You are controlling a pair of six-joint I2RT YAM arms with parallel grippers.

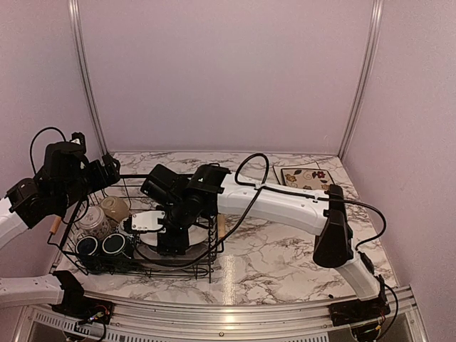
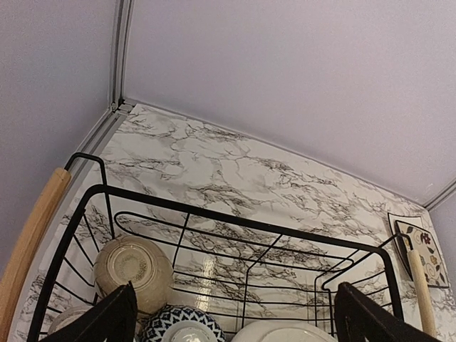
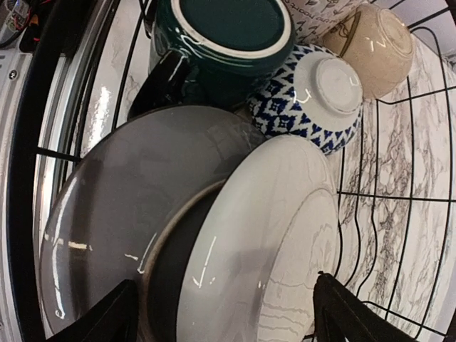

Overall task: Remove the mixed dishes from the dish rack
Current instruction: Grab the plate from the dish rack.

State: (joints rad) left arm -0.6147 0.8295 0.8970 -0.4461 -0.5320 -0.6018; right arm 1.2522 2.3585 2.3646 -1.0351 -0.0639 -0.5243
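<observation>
The black wire dish rack (image 1: pixel 214 246) stands at the left of the table, with wooden handles. It holds a tan bowl (image 1: pixel 114 208), a blue patterned bowl (image 3: pixel 313 96), a dark teal mug (image 3: pixel 221 35), a grey plate (image 3: pixel 121 199) and a white plate (image 3: pixel 263 242) leaning on edge. My right gripper (image 3: pixel 226 281) is open and reaches down into the rack, one finger on each side of the white plate's rim. My left gripper (image 2: pixel 235 292) is open and empty, hovering above the rack's left end. The square cream floral plate (image 1: pixel 305 178) lies on the table at the back right.
The marble table (image 1: pixel 285 249) is walled by lilac panels at the back and sides. In the left wrist view the rack's left wooden handle (image 2: pixel 28 242) and right handle (image 2: pixel 420 285) show. The right arm's cable loops above the rack.
</observation>
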